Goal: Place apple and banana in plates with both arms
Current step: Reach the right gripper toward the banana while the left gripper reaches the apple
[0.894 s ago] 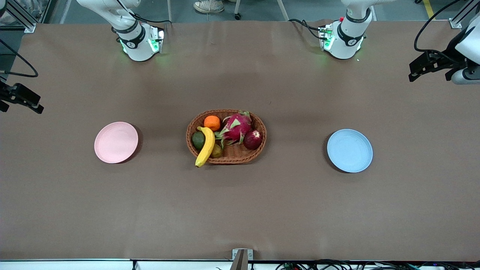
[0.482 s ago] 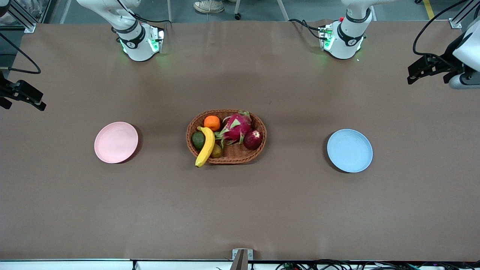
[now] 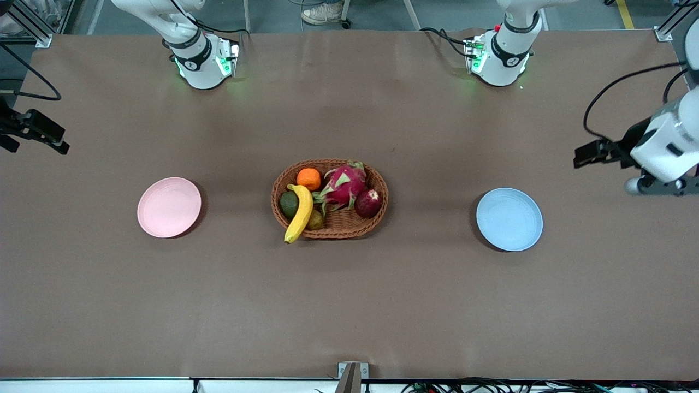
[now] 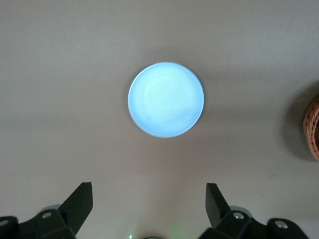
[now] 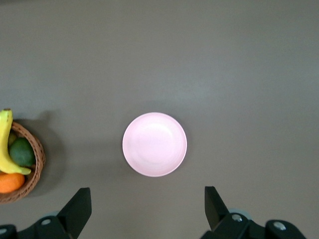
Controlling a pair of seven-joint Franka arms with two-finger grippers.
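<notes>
The dark red apple [image 3: 368, 203] and the yellow banana [image 3: 299, 213] lie in the wicker basket [image 3: 339, 232] at the table's middle; the banana's tip hangs over the rim. The pink plate [image 3: 169, 207] sits empty toward the right arm's end, the blue plate [image 3: 509, 219] empty toward the left arm's end. My left gripper [image 3: 583, 156] is open in the air over the table's end past the blue plate [image 4: 166, 99]. My right gripper [image 3: 54, 141] is open over the table's other end, and its wrist view shows the pink plate [image 5: 154, 144] and the banana [image 5: 6, 144].
The basket also holds a pink dragon fruit [image 3: 344, 184], an orange [image 3: 309, 178], a dark green avocado [image 3: 289, 204] and a small brownish fruit [image 3: 315, 219]. Bare brown tabletop lies between the basket and each plate.
My left gripper has swung in over the table toward the blue plate. My right gripper has shifted only slightly. The fruit and plates have not moved.
</notes>
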